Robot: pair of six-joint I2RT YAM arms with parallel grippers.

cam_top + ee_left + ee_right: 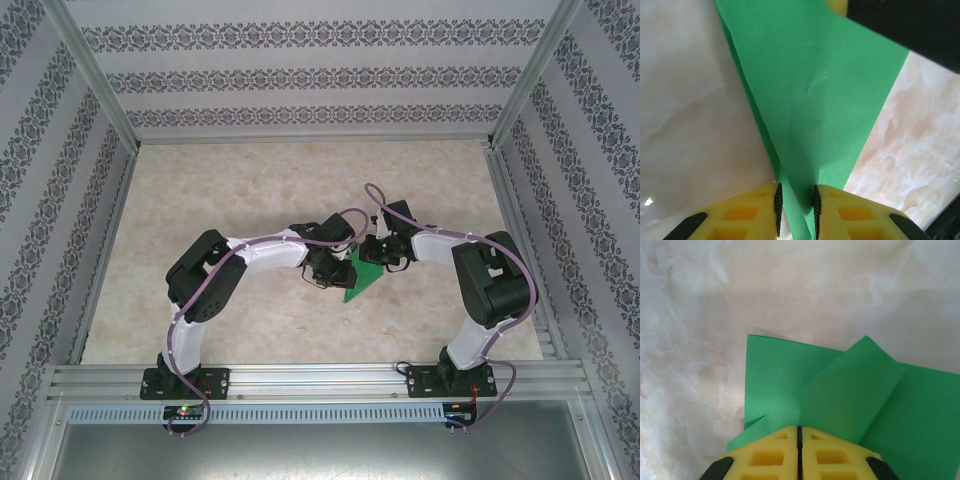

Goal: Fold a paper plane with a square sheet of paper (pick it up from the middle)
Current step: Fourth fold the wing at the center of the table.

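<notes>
Left end effector point(797, 194): narrowly apart, pointed end of the sheet of paper point(825, 100) between its pads.
Right end effector point(799, 430): pressed together, folded flap point(850, 390) just ahead.

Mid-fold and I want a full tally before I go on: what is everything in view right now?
sheet of paper: one, bright green, partly folded to a point, mid-table between the two grippers
table: one, beige marbled, under everything
walls: three, white with grey patterned bands, around the table
frame rail: one, silver metal, along the near edge, carrying the arm bases
left arm: one, white and black, purple cable, reaching in from the left
right arm: one, white and black, purple cable, reaching in from the right
left gripper: one, yellow fingers, jaws narrowly apart astride the paper's pointed end
right gripper: one, yellow fingers, shut, tips at the paper's folded flap
</notes>
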